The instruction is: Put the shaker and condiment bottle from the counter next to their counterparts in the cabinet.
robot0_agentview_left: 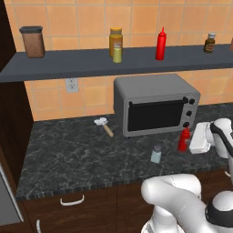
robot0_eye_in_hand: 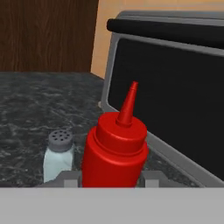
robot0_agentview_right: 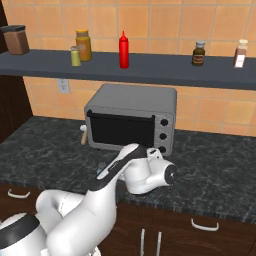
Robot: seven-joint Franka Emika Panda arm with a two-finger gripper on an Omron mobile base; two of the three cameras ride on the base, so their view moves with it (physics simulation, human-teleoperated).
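The claw [robot0_eye_in_hand: 113, 177] is clenched on the red bottle [robot0_eye_in_hand: 114, 151], low on its body with a finger on each side, so it will not slip when lifted. The bottle stands upright on the bench [robot0_agentview_left: 68, 150], just in front of the toaster oven [robot0_agentview_left: 154, 103]. The shaker [robot0_agentview_left: 156, 154] waits close beside it. Up on the shelf [robot0_agentview_left: 82, 63] stand the other red bottle [robot0_agentview_left: 160, 44] and the yellow-green shaker [robot0_agentview_left: 117, 53], with room beside them.
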